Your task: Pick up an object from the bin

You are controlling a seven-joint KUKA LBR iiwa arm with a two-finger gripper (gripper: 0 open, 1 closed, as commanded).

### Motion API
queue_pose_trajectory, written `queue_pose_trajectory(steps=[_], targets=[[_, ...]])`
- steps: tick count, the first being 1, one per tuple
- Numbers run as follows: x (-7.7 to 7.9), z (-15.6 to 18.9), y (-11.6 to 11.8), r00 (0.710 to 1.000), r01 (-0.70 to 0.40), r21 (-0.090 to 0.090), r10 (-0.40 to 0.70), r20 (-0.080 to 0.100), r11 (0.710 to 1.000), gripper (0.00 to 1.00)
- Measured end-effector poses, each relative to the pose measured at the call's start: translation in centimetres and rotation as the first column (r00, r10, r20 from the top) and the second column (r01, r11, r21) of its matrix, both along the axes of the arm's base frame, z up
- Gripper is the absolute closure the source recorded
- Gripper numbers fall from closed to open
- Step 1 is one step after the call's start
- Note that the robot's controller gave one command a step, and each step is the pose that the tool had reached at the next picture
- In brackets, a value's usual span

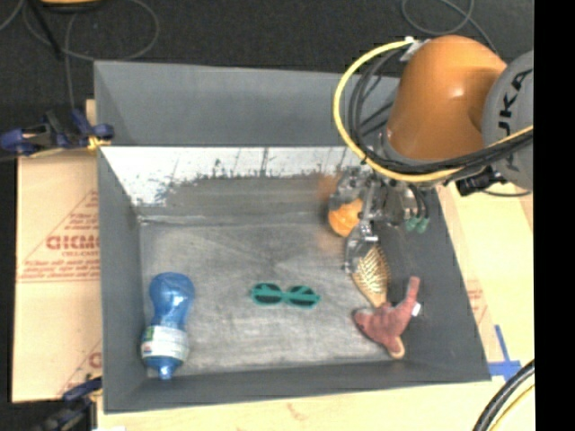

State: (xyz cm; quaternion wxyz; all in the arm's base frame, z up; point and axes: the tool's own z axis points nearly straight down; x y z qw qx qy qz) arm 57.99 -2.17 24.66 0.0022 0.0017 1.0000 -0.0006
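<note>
The gripper (361,241) hangs low at the right of the frame, just over the top end of a tan bumpy oval thing (372,277). I cannot tell if the gripper is wide or narrow. Nothing looks lifted, so I think the grab and the lift are not yet done. The tan thing lies flat. Its long side runs up and down the frame, leaning a bit right at the bottom.

Black letters "UKA" on my grey arm link (514,86), beside the orange cover (445,92), white label (162,341) on the blue bottle (170,302), unreadable
</note>
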Motion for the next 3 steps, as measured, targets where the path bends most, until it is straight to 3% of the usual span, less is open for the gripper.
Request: queue_pose_trajectory(steps=[1,2,3], targets=[[0.0,0.0,0.0,1.0,0.0,0.0,0.0,0.0,1.0,0.0],[0.5,-4.5,1.2,0.999,-0.04,-0.001,0.04,0.008,0.999,0.0],[-0.9,-9.5,1.3,1.0,0.016,0.003,-0.016,0.002,1.0,0.0]])
